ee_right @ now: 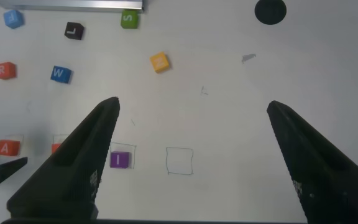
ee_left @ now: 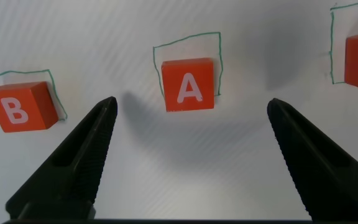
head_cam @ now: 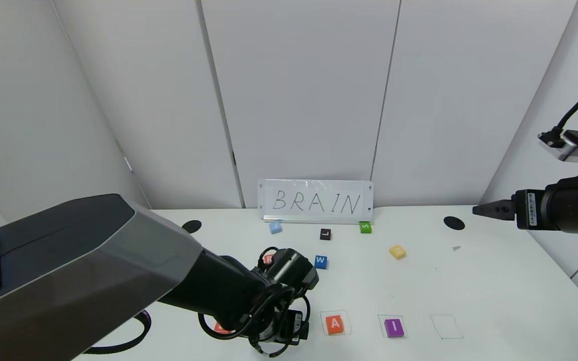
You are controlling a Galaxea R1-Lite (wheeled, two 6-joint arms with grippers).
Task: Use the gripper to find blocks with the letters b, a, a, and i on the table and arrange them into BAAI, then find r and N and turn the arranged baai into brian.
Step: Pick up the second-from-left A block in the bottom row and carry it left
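Orange-red A block (ee_left: 189,84) below my left gripper (ee_left: 191,155), jaws wide, empty; right gripper (ee_right: 191,158) wide, parked high.

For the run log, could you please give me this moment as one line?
left gripper: open, above the A block | B block: in its outline | I block: placed | right gripper: open, raised at right

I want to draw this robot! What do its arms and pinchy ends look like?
The left arm has a big grey angular shell, then a black forearm with looping black cables. The left tool has two black, pointed, ridged fingers. The right tool is black and pointed too, with a white label sticker, a silver camera box and a black cable.
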